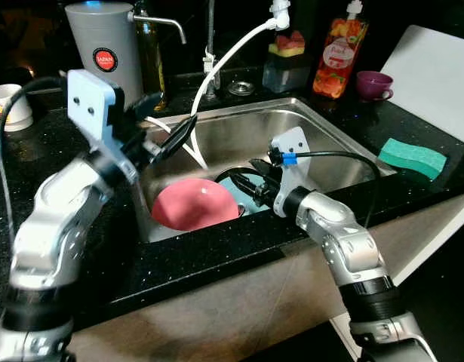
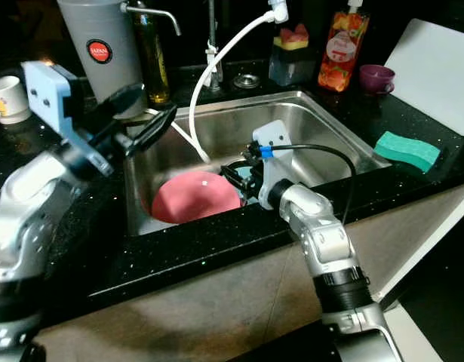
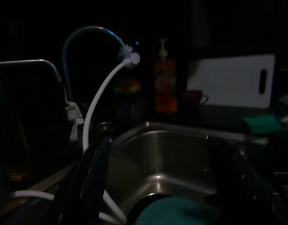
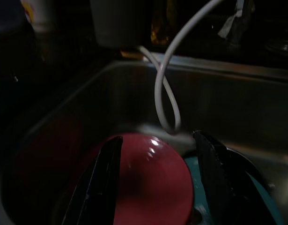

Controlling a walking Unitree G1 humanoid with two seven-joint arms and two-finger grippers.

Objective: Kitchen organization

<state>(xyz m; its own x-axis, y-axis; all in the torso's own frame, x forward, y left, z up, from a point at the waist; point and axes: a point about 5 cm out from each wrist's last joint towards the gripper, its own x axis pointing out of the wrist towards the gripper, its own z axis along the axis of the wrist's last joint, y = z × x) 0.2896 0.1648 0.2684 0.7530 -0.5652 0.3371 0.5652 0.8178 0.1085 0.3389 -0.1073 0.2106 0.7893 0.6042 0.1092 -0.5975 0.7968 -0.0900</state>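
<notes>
Here the right gripper (image 1: 250, 179) hangs above the sink (image 1: 322, 128), fingers apart, just beside a pink bowl (image 1: 194, 205) lying upside down on a teal dish (image 1: 250, 204). Farther back, the left gripper (image 1: 171, 124) hangs over the sink's left rim, fingers apart, near the white hose (image 1: 224, 56).

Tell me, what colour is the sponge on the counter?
Green; the sponge shows best in the left eye view.

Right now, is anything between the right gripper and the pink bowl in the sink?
Nothing visible. The right gripper hangs open above the sink, its fingers spread just short of the upturned pink bowl. The white hose loops down behind the bowl, not across the approach. A teal dish lies beside the bowl.
</notes>
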